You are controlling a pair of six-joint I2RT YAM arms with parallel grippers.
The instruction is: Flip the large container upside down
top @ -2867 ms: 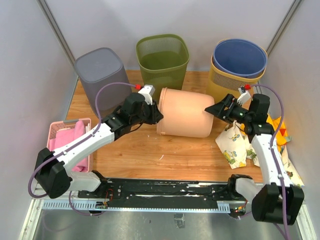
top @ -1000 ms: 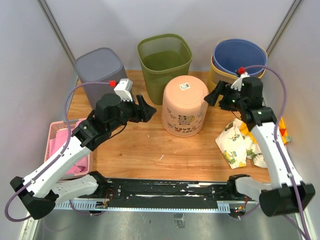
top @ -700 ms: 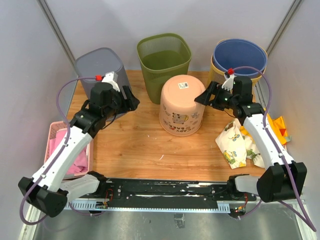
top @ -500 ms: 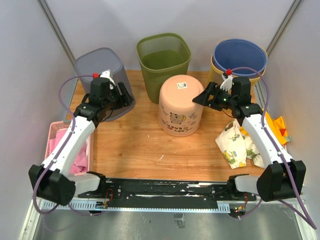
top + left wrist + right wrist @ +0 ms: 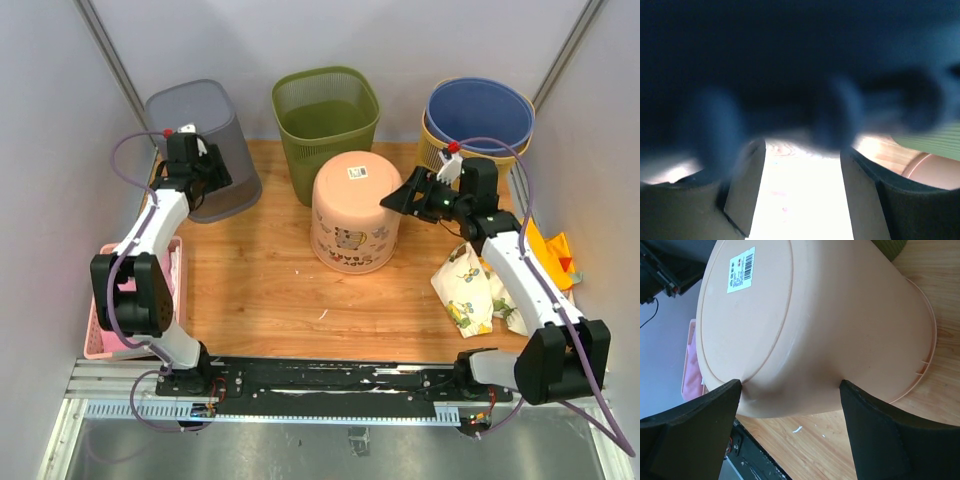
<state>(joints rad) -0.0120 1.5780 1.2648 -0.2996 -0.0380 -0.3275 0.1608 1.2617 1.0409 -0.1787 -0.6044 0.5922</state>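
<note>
Five bins are in view around the wooden table [image 5: 270, 290]. The peach container [image 5: 353, 220] sits mouth down at centre, with one tilted grey bin [image 5: 195, 140], one green bin [image 5: 325, 115], and one blue bin [image 5: 480, 112] nested in one yellow bin [image 5: 438, 158]. The right gripper [image 5: 398, 197] is spread wide and empty. Its wrist view shows both fingertips at the outside of the peach container. The left gripper [image 5: 205, 172], by the grey bin, is parted and empty.

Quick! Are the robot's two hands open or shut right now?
Left gripper: open, holding nothing.
Right gripper: open, fingers spread beside the peach container, not gripping it.
</note>
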